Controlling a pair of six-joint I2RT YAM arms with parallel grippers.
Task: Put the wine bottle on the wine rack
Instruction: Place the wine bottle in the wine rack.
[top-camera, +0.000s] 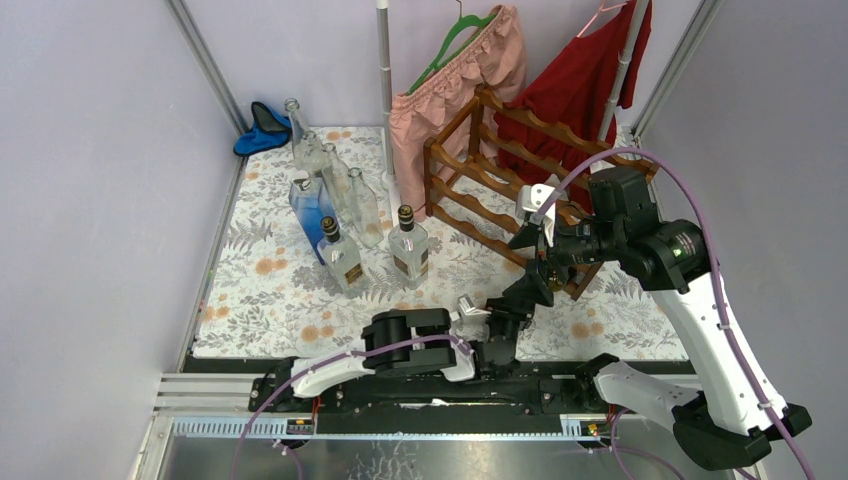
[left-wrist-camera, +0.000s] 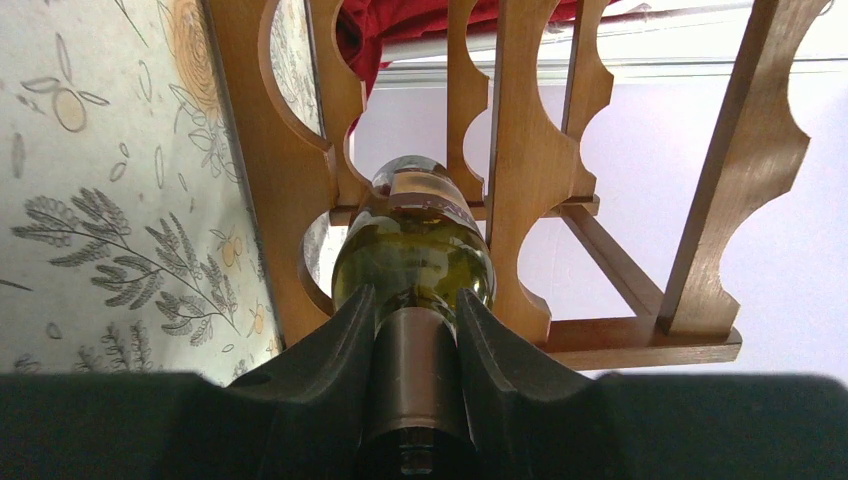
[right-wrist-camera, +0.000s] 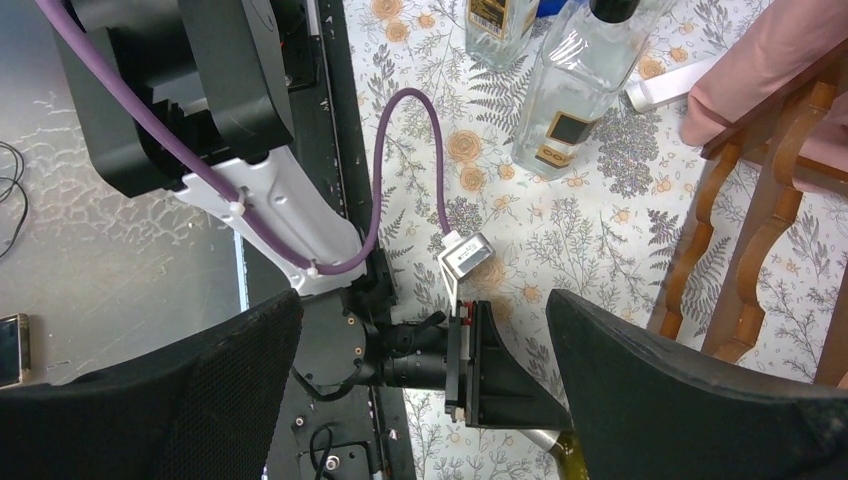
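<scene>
Where the arms are bolted: the near edge of the tabletop (top-camera: 450, 455), with a floral cloth (top-camera: 270, 290) spread just beyond it.
Left arm (top-camera: 400, 345): stretched low and to the right along that edge, toward the near foot of the wine rack (top-camera: 500, 180).
Left end effector (left-wrist-camera: 415, 310): black fingers (left-wrist-camera: 340, 330) pinched on the dark neck of the wine bottle (left-wrist-camera: 415, 250), one on each side and touching it.
Wine bottle: green glass, lying on its side with the neck toward the arm. Its body is pushed into the wine rack through a scallop of the tier closest to the cloth, and its base reaches the next rail in.
Right end effector (right-wrist-camera: 422, 300): jaws spread wide, holding nothing, hanging above the left wrist.
Wine rack: reddish-brown wood with wavy rails in several tiers, standing on the right half of the cloth.
Other bottles: two square clear bottles (top-camera: 408, 250) with dark caps left of the rack; a blue bottle (top-camera: 310, 205) and taller clear ones stand behind them.
Back: a pink garment (top-camera: 460, 90) and a red garment (top-camera: 590, 80) on hangers behind the rack.
</scene>
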